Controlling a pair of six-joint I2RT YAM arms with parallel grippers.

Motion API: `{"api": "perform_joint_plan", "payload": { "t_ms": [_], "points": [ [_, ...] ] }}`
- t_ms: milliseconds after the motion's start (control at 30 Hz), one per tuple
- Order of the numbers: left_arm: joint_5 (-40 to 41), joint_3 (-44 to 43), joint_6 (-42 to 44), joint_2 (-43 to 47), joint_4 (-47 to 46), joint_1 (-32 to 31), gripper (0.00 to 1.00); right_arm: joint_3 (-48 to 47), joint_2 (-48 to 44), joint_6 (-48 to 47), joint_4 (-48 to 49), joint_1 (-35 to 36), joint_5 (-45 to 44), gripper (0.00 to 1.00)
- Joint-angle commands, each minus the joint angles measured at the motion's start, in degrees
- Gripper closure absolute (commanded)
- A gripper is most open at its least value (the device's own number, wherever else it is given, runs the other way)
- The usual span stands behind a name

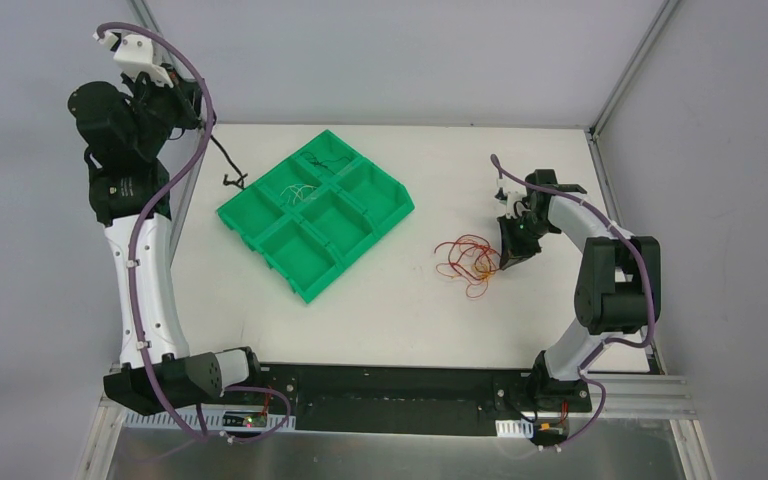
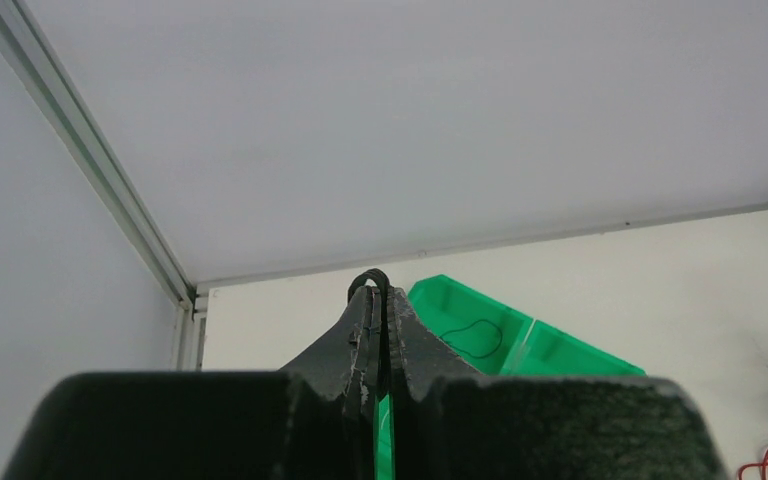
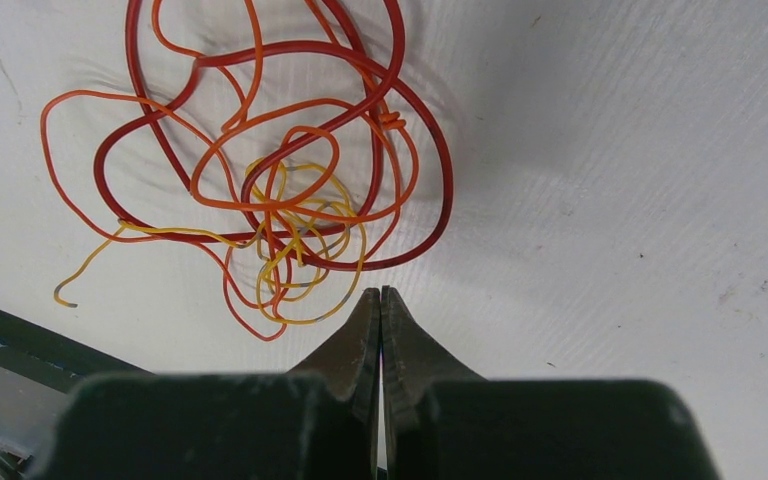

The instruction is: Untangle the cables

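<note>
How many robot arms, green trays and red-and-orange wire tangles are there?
Robot arms: 2, the left arm and the right arm
Green tray: 1
Red-and-orange wire tangle: 1
Total: 4

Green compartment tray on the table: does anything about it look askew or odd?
Yes. The green plastic compartment tray sits rotated, its sides diagonal to the white table's edges. No damage visible.

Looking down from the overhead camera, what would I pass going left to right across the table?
First the left gripper, shut on a dangling black cable → green tray → cable tangle in red, orange and yellow → right gripper, shut, at the tangle's right edge.
</note>
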State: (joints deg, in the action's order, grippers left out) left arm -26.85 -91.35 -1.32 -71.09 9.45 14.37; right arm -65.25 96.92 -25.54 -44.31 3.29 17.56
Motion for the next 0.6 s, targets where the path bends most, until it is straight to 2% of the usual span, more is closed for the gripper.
{"api": "perform_joint_plan", "payload": {
  "t_ms": [0, 400, 567],
  "points": [
    [-1.96, -1.76, -1.24, 1.95, -1.36, 0.44, 1.0, -1.62, -0.1, 0.12, -1.72, -0.37, 1.26, 1.0],
    [-2.11, 3.51, -0.82, 3.64, 0.63, 0.42, 1.0, -1.24, -0.07, -0.04, -1.73, -0.61, 1.33, 1.0],
    [-1.09, -1.88, -0.97, 2.03, 0.38, 0.56, 1.0, -1.61, 0.26, -0.15, -2.05, -0.65, 1.23, 1.0]
  ]
}}
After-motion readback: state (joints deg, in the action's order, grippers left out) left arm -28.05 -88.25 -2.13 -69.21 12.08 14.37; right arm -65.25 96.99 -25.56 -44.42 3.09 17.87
